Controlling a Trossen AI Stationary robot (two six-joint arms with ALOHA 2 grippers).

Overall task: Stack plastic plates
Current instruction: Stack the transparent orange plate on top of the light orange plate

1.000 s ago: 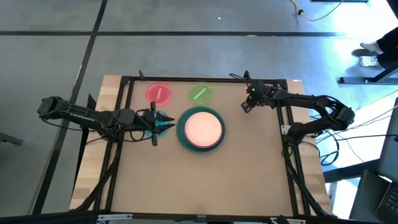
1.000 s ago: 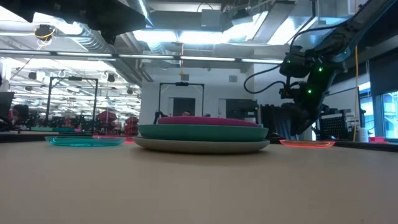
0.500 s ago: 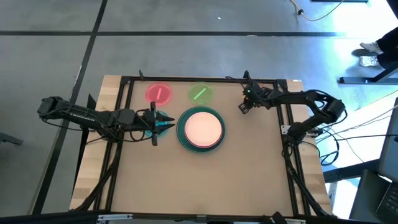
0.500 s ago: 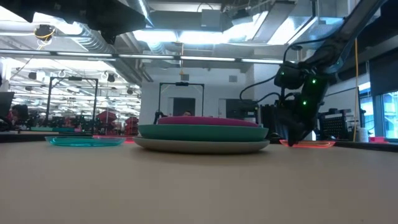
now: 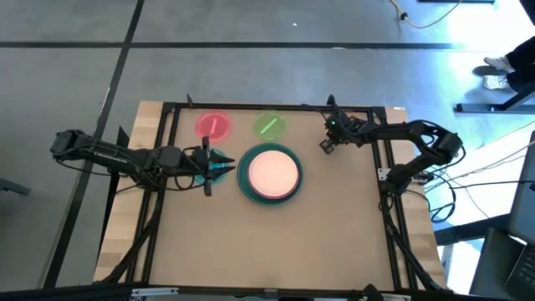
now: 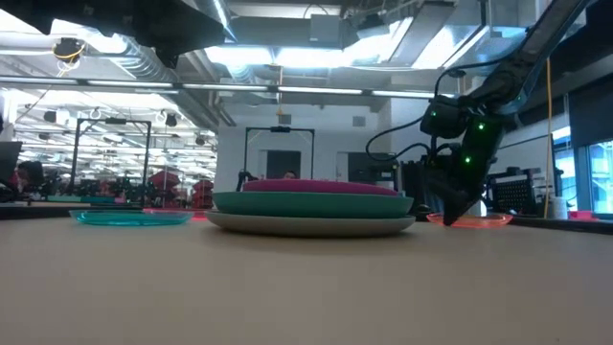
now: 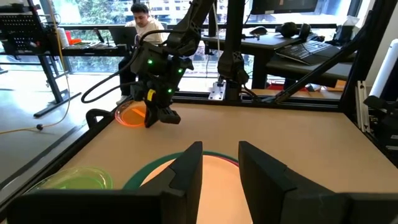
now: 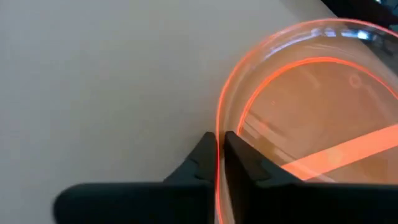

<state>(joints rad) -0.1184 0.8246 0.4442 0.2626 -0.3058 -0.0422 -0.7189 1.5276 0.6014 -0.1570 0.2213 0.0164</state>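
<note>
A stack (image 5: 269,173) stands mid-table: a grey plate (image 6: 306,226) at the bottom, a teal one (image 6: 311,204) on it and a pink one (image 5: 272,171) on top. A small orange plate (image 8: 311,124) lies flat at the far right, and my right gripper (image 8: 219,146) is shut on its rim. My left gripper (image 5: 224,167) hangs open and raised, left of the stack, over a small teal plate (image 6: 129,218) lying on the table. A small red plate (image 5: 213,126) and a small green plate (image 5: 268,125) lie at the far edge. My right gripper pinches the orange plate's rim (image 8: 219,124) on the side toward the stack, with one finger (image 8: 202,158) outside the rim and the other inside. The fingers come from above, slanting down. The plate's bottom (image 6: 484,221) rests on the table.
Black frame rails (image 5: 251,106) run along the table's far edge and sides. The near half of the table (image 5: 267,242) is bare wood. A person (image 7: 146,18) sits at a desk beyond the table's right side.
My right gripper has come down and a little toward the table's left, onto the orange plate, and has shut on its rim. The plate has stayed on the table.
</note>
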